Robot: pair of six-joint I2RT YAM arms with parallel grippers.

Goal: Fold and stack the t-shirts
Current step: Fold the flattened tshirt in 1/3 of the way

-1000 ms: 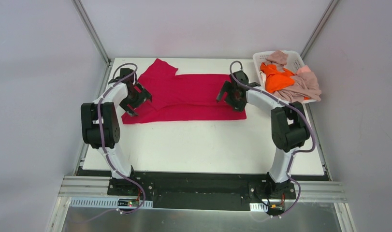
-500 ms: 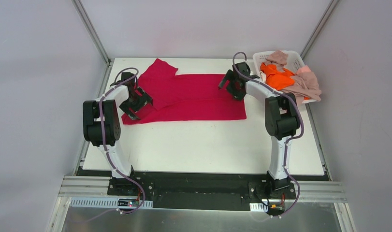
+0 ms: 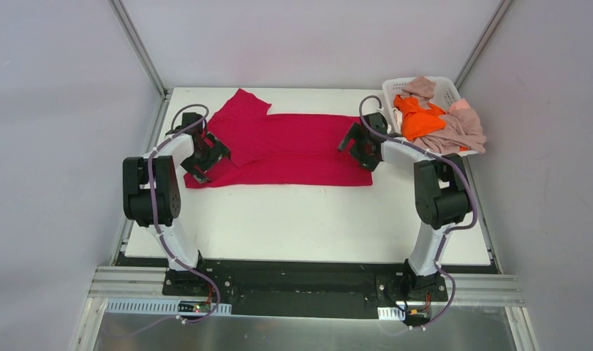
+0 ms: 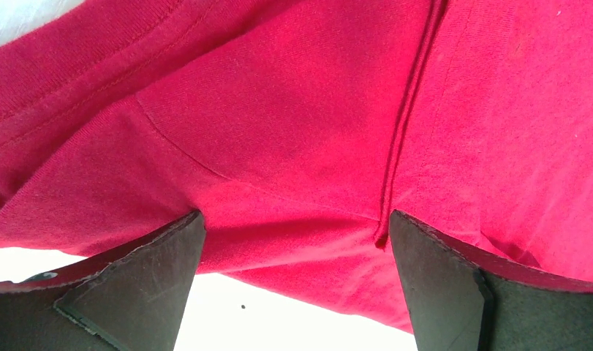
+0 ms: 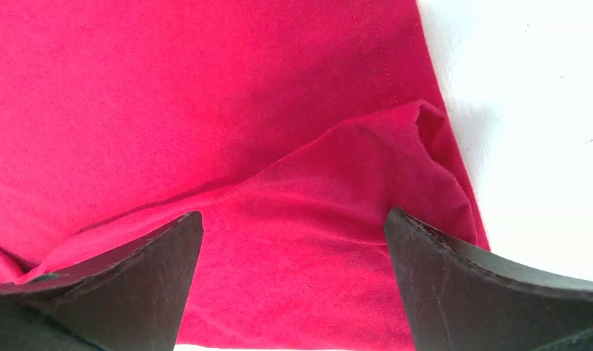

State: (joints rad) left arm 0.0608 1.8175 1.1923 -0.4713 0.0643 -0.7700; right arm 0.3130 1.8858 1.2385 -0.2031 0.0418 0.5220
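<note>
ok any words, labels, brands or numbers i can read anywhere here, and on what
None can be read. The red t-shirt is plain; the orange t-shirt and the white basket show no print or label; the small boards at the arm bases are too small to tell.

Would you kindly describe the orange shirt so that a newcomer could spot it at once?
Look to the far right corner of the white table, where a white basket stands. The orange shirt lies crumpled in it, heaped with pink-beige shirts. It is the only bright orange cloth in view.
</note>
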